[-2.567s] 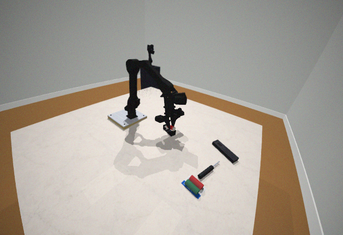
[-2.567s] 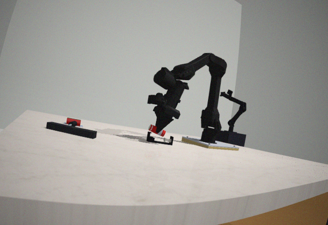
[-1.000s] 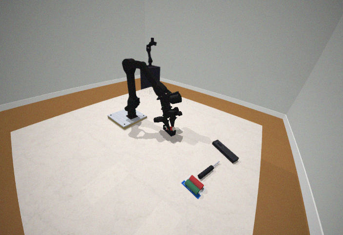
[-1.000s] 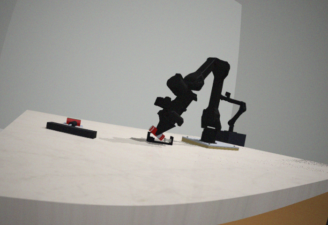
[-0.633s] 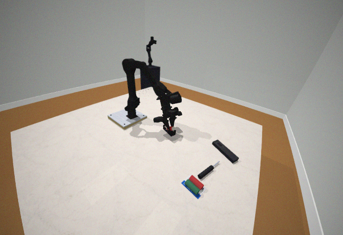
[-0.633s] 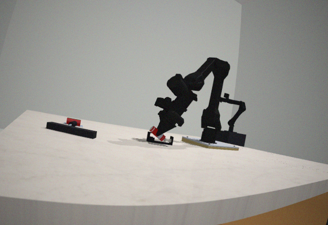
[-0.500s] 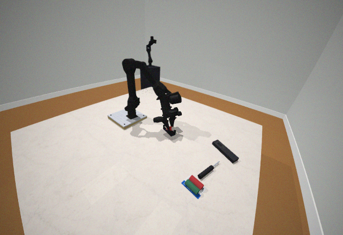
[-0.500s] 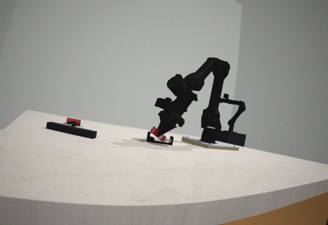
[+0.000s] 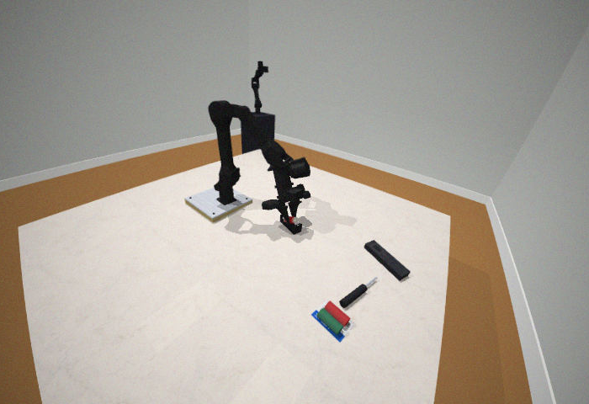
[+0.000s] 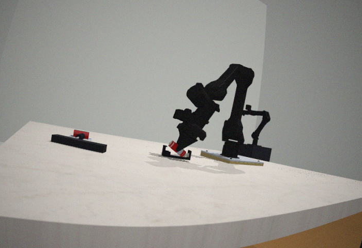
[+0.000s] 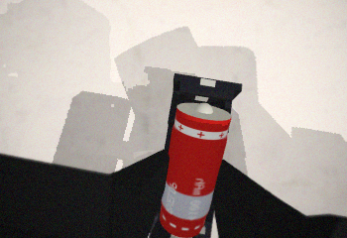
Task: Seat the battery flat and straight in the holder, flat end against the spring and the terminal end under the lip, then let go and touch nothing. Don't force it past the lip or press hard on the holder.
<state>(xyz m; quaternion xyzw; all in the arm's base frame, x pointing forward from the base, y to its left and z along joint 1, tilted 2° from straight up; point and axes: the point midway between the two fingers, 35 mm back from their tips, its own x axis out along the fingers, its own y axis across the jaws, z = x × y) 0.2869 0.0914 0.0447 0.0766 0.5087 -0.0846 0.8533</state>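
Observation:
My gripper (image 9: 289, 216) (image 10: 182, 148) (image 11: 191, 162) is shut on a red battery (image 9: 292, 220) (image 10: 176, 148) (image 11: 196, 164) with a grey band. The battery is tilted over the black holder (image 9: 296, 228) (image 10: 165, 152) (image 11: 206, 88) on the table. In the exterior view its banded flat end sits low at the holder's right end and its other end is raised above the left end wall. In the wrist view the terminal nub with the plus marks points at the holder's far end wall. The holder's near end is hidden by the battery and fingers.
A long black bar (image 9: 386, 259) (image 10: 78, 143) lies to the right. Beyond it lie a black-handled tool (image 9: 353, 295) and a red roll (image 9: 338, 311) (image 10: 80, 133) and a green roll (image 9: 328, 321) on a blue tray (image 9: 338, 337). The arm's base plate (image 9: 209, 209) (image 10: 245, 161) and a black box (image 10: 257, 152) stand behind.

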